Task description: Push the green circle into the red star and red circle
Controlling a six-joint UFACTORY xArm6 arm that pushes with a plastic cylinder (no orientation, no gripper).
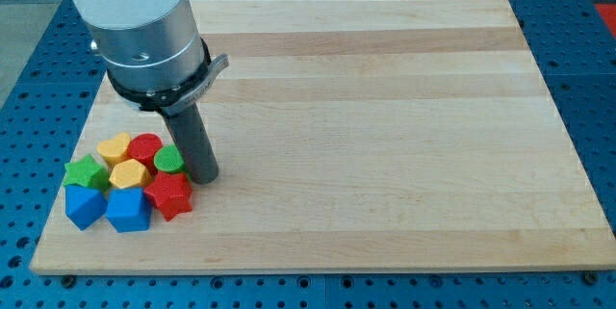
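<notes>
The small green circle block (168, 160) sits in a tight cluster of coloured blocks near the bottom left corner of the pale wooden surface (385, 136). It touches the red circle block (146, 147) on its left side and the red star block (169, 195) just below it. My tip (203, 178), the lower end of a straight dark rod, rests on the wood right against the green circle's right side, just above the red star's upper right. This arm carries no pincer, so nothing is open, closed or clamped on anything.

The rest of the cluster spreads toward the view's left. A yellow block (115, 145) lies left of the red circle, and a second yellow block (127, 173) sits below the two. A green star block (86, 171) marks the far left. Two blue blocks (84, 205) (128, 209) line the bottom edge, beside the red star. A blue perforated bench (587, 20) surrounds the surface.
</notes>
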